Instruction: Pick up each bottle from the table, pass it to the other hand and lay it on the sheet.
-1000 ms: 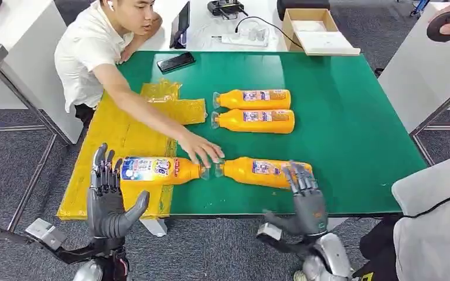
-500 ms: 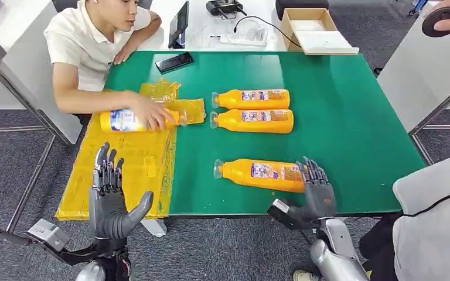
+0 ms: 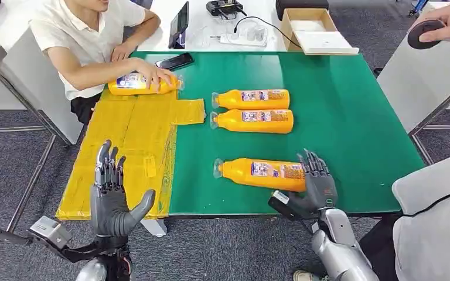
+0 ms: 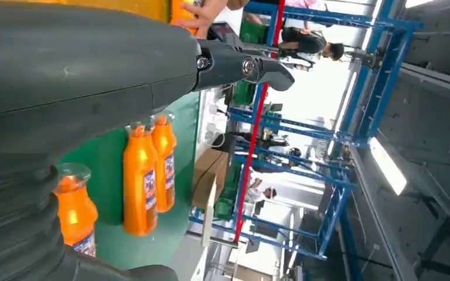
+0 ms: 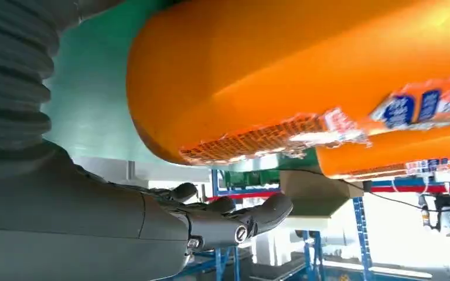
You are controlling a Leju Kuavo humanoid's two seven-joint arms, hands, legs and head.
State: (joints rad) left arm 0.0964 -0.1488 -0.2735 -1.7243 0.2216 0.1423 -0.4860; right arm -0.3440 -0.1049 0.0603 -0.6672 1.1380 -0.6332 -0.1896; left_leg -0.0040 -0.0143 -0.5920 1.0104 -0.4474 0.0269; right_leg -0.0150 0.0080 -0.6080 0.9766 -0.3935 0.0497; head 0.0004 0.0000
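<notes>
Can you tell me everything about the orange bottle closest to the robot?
The nearest bottle is orange, looks like plastic and seems full of orange liquid. It has a clear cap at one end and a blue, white and red label around its middle. It lies on its side on the green table, cap pointing toward the yellow sheet. The right robot hand is at its flat bottom end, fingers spread, not yet gripping it.

Lab hall: blue steel racking [image 4: 340, 134]

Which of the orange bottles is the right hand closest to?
The lone bottle at the table's near edge, its base by the right hand. The paired bottles lie farther back; a person holds the fourth bottle.
</notes>
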